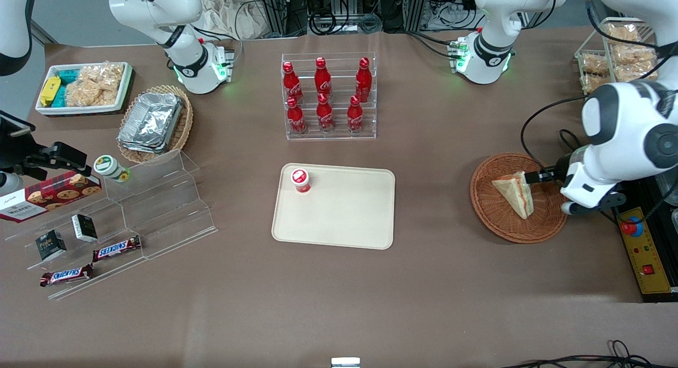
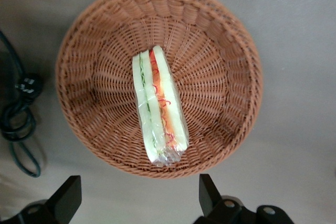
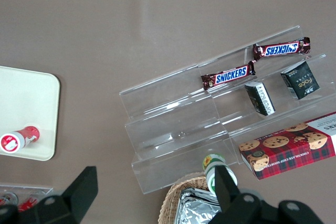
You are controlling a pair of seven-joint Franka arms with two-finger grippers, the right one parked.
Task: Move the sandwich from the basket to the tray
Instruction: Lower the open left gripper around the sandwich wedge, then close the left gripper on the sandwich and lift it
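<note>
The sandwich [image 1: 515,193], a wrapped wedge of pale bread with red-orange and green filling, lies in the round reddish-brown wicker basket [image 1: 487,209] toward the working arm's end of the table. In the left wrist view the sandwich [image 2: 157,108] rests on edge in the middle of the basket [image 2: 94,51]. My left gripper [image 1: 537,176] hovers over the basket, open and empty, and its fingers [image 2: 210,195] are well above the table, clear of the sandwich. The cream-beige tray [image 1: 344,220] lies at the table's middle.
A small red-capped bottle [image 1: 300,180] stands on the tray's corner. A rack of cola bottles [image 1: 328,95] stands farther from the front camera than the tray. A yellow control box [image 1: 643,251] and black cables [image 2: 21,114] lie beside the basket. A snack display [image 1: 106,225] lies toward the parked arm's end.
</note>
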